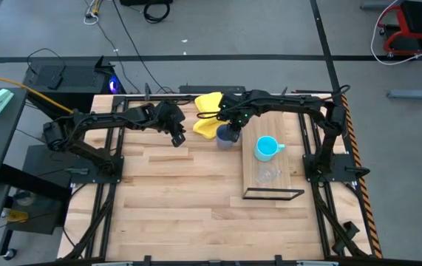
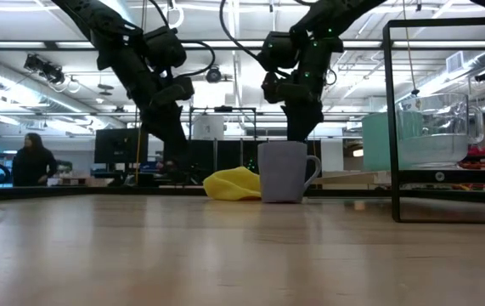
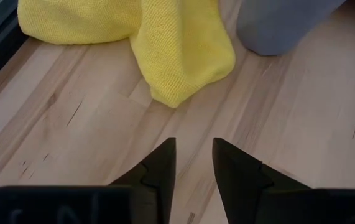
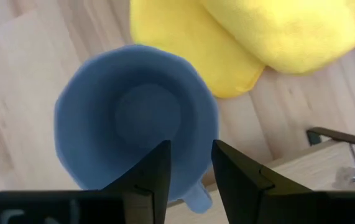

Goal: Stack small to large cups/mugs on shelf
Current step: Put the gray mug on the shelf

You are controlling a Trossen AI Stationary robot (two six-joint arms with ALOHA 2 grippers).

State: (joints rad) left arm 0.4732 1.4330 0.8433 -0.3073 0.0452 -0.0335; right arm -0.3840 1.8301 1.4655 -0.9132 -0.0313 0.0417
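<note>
On the table [image 1: 166,192], right jaws [image 4: 189,165], narrowly parted, hover over grey-blue mug [image 4: 133,112].

Table [image 1: 166,192] carries cloth [image 1: 208,111], grey mug [image 1: 227,135] under the right gripper [image 1: 233,122], and shelf [image 1: 288,140].

Grey floor [image 1: 270,29] — bright ceiling lights [image 2: 250,42]

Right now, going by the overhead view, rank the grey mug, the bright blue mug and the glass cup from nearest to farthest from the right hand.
1. Grey mug: on the table right under the right hand, beside the yellow cloth.
2. Bright blue mug: on the shelf, off to the side.
3. Glass cup: also on the shelf, past the blue mug toward the table's front.
</note>
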